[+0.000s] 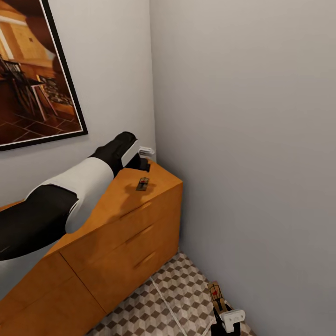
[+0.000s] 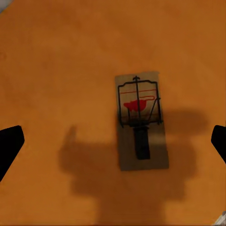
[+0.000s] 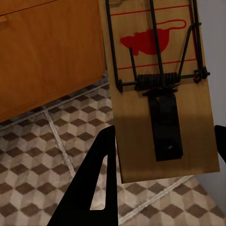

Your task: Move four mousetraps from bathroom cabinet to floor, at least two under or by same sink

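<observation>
L gripper [image 2: 113, 141] hovering over mousetrap [image 2: 140, 121] lying flat on cabinet [image 1: 140, 228] top near the corner, jaws wide, nothing held. R gripper [image 3: 162, 155] gripping 2nd trap [image 3: 160, 89] w/ jaws, hanging above bathroom floor [image 3: 42, 155]. Traps prob light, stiff, thin wood; pinch board's long edges, avoid wire & spring

Framed picture [image 1: 32, 70] cut off at frame edge; held mousetrap [image 3: 160, 89] top cropped; cabinet [image 1: 116, 233] partly behind arm.
</observation>
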`<state>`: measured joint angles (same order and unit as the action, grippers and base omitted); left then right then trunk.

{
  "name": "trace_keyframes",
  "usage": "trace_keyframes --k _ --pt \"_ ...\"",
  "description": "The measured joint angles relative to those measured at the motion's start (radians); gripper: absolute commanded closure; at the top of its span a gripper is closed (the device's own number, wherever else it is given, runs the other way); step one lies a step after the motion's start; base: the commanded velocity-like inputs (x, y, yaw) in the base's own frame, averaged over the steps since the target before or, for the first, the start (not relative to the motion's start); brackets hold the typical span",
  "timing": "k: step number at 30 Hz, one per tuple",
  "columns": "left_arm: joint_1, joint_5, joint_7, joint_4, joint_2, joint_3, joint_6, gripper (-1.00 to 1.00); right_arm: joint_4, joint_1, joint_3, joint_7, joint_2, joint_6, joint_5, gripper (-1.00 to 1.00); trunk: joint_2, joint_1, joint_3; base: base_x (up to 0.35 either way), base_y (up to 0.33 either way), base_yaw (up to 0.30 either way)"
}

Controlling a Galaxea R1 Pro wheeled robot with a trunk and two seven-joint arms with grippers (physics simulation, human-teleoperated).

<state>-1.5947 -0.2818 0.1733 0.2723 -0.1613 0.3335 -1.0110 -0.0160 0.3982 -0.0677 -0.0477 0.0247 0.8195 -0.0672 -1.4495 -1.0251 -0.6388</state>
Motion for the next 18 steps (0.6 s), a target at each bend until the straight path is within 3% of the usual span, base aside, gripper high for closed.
trace_keyframes --k 6,18 --pt "0.000 0.000 0.024 0.000 0.000 0.020 0.000 -1.00 0.000 0.000 0.000 0.000 0.000 0.000 0.000 1.00 0.000 0.000 0.000 0.000 0.000 0.000" --pt "0.000 0.000 0.026 0.002 0.000 0.022 -0.001 -1.00 0.000 0.000 0.000 0.000 0.000 0.000 0.000 1.00 0.000 0.000 0.000 0.000 0.000 0.000"
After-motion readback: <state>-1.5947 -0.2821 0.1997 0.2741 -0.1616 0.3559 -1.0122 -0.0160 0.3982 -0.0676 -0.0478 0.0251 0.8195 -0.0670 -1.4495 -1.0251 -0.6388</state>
